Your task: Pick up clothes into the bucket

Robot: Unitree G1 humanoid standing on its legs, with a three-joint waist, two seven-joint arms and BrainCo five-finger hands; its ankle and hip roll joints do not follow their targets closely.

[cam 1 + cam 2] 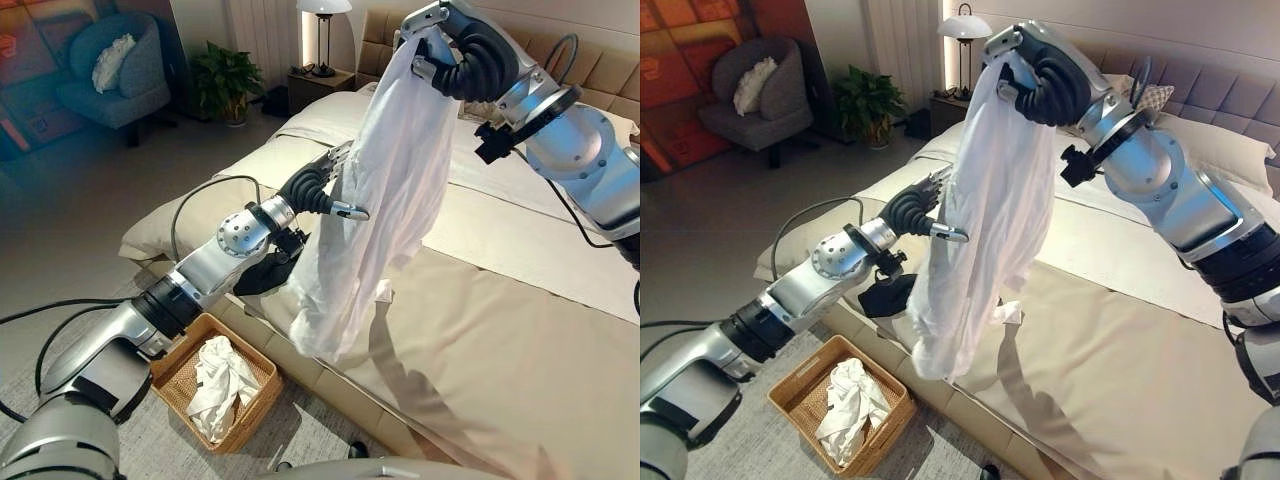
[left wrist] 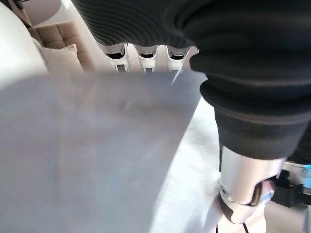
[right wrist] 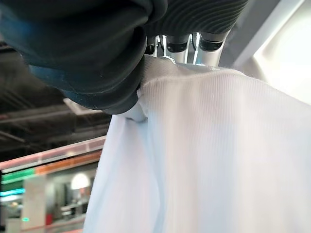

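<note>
The right hand (image 1: 1040,85) is raised high above the bed (image 1: 1120,340). Its fingers (image 3: 182,46) are curled over the top edge of a white garment (image 1: 990,220) and pinch the cloth against the thumb, as the right wrist view shows. The garment hangs straight down from this grip as a long, loosely folded sheet, with its lower end level with the near edge of the bed.

The left hand (image 1: 320,190) is extended at mid-height against the hanging garment. Its thumb (image 1: 350,212) points out in front of the cloth; its fingers (image 2: 143,53) pass behind the cloth, but they lie straight and open and do not grip the fabric.

A woven basket (image 1: 800,385) stands on the floor beside the bed, below the left forearm. It holds a crumpled white cloth (image 1: 845,410). A dark item (image 1: 885,297) lies at the near edge of the bed, just beside the hanging garment's lower part.

Farther back, a table lamp (image 1: 965,45) stands by the headboard, a potted plant (image 1: 865,105) stands on the floor, and an armchair (image 1: 760,95) carries a light cushion (image 1: 752,85).
</note>
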